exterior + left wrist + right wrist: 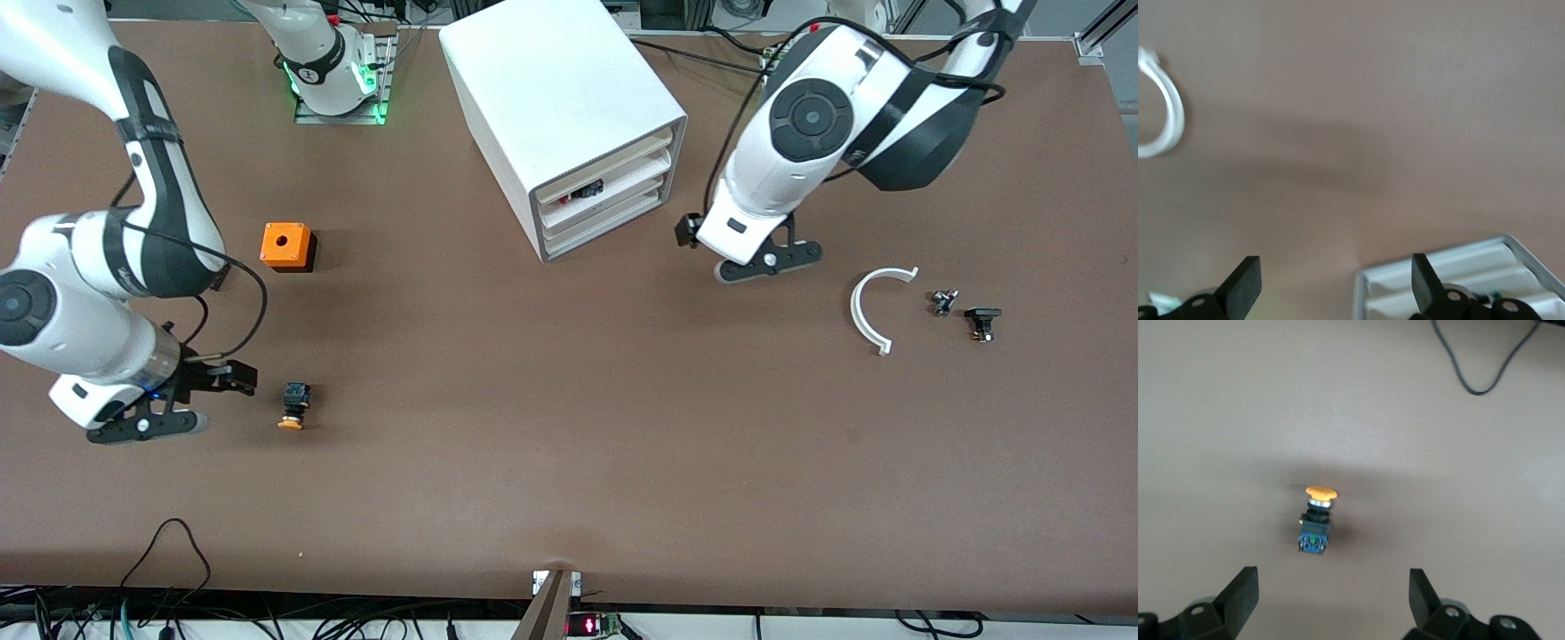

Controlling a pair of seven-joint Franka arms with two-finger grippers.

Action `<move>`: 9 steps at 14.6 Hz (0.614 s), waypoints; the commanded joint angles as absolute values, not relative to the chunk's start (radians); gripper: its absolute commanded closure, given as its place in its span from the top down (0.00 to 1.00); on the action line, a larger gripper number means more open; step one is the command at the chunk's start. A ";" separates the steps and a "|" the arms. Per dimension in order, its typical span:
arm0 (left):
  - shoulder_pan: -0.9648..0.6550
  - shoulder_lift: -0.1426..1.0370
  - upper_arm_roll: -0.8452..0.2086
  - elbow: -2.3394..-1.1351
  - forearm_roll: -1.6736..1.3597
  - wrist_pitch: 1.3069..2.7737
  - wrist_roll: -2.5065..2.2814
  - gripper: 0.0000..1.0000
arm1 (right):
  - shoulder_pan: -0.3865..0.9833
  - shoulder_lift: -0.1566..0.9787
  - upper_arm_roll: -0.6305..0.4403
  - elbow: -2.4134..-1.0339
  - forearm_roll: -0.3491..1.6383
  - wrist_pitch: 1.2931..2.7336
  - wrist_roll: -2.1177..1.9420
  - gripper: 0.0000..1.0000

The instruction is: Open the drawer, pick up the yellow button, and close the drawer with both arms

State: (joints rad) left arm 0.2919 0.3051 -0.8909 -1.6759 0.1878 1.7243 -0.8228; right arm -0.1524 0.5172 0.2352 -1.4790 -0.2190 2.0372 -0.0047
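The white cabinet (560,107) stands at the table's back middle. Its top drawer (613,160) sits about flush with the two below; a small black part (587,189) shows at the drawer fronts. The button (293,405) lies on its side on the table, orange cap toward the front camera. My right gripper (147,425) hovers beside it, toward the right arm's end, open and empty; its wrist view shows the button (1317,520) ahead of the open gripper (1331,597). My left gripper (769,260) is open and empty (1335,283), over the table beside the cabinet's front corner (1458,280).
An orange cube box with a hole (286,245) stands between the button and the right arm's base. A white curved piece (876,307) and two small dark parts (942,302) (982,322) lie toward the left arm's end. A black cable (178,551) loops at the front edge.
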 commanded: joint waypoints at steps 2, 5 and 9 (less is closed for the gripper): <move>0.350 0.293 -0.900 -1.608 0.239 1.698 -0.622 0.99 | -0.158 0.401 0.245 -1.516 -0.201 1.993 0.035 1.00; 0.428 0.284 -0.885 -1.606 0.226 1.709 -0.398 0.99 | -0.156 0.307 0.247 -1.514 -0.097 1.901 0.049 1.00; 0.261 0.175 -0.512 -1.615 0.036 1.713 -0.111 1.00 | -0.155 0.207 0.247 -1.512 -0.049 1.812 0.099 1.00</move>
